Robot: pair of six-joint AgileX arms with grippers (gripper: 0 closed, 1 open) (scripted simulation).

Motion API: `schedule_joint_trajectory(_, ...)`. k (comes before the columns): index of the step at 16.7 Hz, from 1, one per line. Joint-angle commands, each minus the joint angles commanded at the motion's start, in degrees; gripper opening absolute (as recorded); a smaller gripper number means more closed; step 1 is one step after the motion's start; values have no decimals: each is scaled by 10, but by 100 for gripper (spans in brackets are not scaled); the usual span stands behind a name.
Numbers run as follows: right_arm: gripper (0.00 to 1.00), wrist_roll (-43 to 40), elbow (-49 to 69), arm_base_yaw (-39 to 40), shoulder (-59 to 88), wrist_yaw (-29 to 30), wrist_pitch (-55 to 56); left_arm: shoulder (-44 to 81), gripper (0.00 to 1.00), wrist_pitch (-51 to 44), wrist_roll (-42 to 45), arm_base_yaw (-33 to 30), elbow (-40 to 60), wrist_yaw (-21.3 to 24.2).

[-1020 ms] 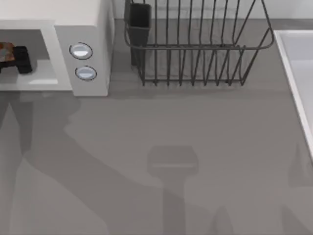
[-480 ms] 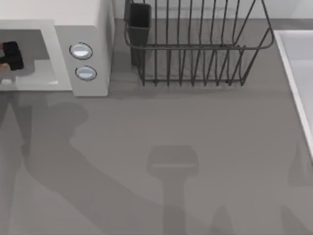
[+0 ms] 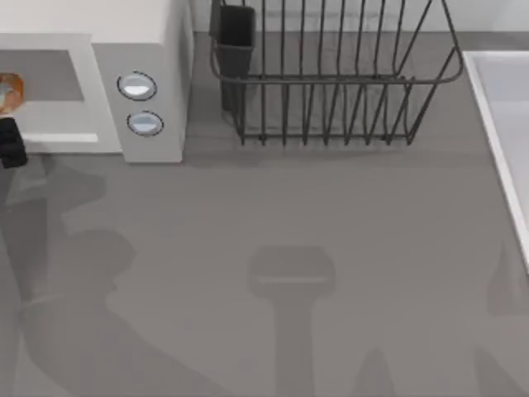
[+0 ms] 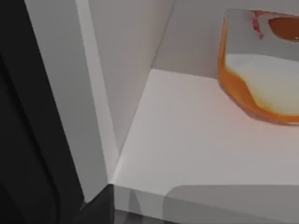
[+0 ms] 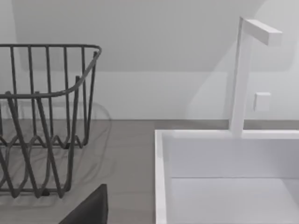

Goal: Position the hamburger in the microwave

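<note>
The white microwave (image 3: 124, 29) stands at the table's back left, its front open and two round knobs (image 3: 136, 86) on its panel. The hamburger (image 3: 7, 91) lies on the microwave's pale floor, at the top view's left edge. In the left wrist view the hamburger (image 4: 261, 88) is orange with a paler middle and rests free on the microwave floor (image 4: 187, 140). My left gripper (image 3: 8, 145) is open and empty, just outside the opening on the near side. One dark finger (image 4: 28, 154) of it stands beside the door frame. A dark bit of my right gripper (image 5: 88, 210) shows near the sink.
A dark wire dish rack (image 3: 331, 83) with a black cup holder (image 3: 235, 37) stands at the back centre, right of the microwave. A white sink (image 3: 504, 124) runs along the right edge, with a white faucet (image 5: 243, 74) behind it.
My left gripper has drawn back out of the microwave toward the table's near side. The hamburger has stayed inside on the floor, free of the gripper.
</note>
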Motion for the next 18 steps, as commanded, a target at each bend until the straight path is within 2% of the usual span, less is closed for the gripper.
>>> schedule_joint_trajectory(9, 100, 0, 0, 0, 0, 0, 0, -80, 100, 123, 19, 18, -191, 40)
schedule_joint_trajectory(12, 100, 0, 0, 0, 0, 0, 0, -83, 100, 154, 30, 16, -223, 50)
schedule_joint_trajectory(18, 100, 0, 0, 0, 0, 0, 0, -70, 100, 155, 35, 14, -242, 54)
